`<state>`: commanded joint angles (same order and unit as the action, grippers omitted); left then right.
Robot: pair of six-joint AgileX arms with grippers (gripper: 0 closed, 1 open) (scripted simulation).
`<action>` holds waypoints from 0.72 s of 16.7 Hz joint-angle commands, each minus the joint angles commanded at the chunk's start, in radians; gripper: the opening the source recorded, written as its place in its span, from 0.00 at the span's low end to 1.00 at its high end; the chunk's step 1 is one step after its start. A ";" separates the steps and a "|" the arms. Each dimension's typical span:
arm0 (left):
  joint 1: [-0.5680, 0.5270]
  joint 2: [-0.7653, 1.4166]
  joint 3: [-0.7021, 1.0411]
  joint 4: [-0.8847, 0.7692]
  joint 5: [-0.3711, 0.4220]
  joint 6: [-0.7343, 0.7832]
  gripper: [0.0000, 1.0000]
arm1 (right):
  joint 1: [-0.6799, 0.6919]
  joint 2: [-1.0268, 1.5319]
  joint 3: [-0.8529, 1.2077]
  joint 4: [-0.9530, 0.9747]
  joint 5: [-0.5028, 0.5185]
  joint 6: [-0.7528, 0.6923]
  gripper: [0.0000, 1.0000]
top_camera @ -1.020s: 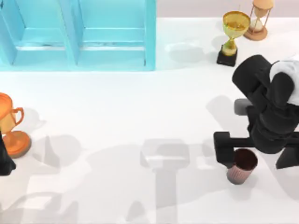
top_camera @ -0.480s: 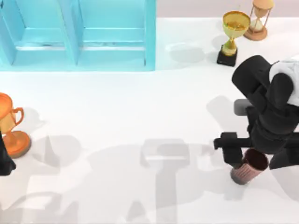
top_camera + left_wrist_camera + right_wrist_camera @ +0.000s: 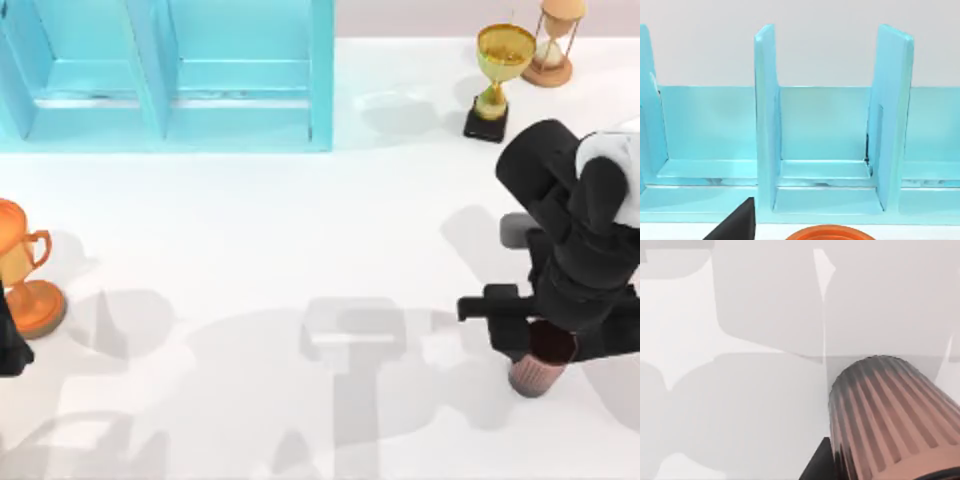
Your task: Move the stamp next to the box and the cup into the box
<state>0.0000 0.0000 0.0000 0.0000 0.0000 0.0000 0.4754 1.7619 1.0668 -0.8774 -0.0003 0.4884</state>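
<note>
Your right hand (image 3: 545, 335) is gripping the cup (image 3: 541, 360) near its rim; it is risking a tilt and slip over the desk (image 3: 300, 230).

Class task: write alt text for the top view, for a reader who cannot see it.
The right gripper hangs over the ribbed maroon cup near the table's right edge. A blue box sits top left, a gold trophy and hourglass top right, an orange trophy far left.
</note>
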 joint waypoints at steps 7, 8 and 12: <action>0.000 0.000 0.000 0.000 0.000 0.000 1.00 | 0.000 0.000 0.000 0.000 0.000 0.000 0.00; 0.000 0.000 0.000 0.000 0.000 0.000 1.00 | -0.001 -0.001 0.000 0.000 0.000 0.001 0.00; 0.000 0.000 0.000 0.000 0.000 0.000 1.00 | -0.067 -0.040 0.040 -0.074 -0.001 -0.067 0.00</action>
<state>0.0000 0.0000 0.0000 0.0000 0.0000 0.0000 0.4086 1.7220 1.1068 -0.9511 -0.0009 0.4219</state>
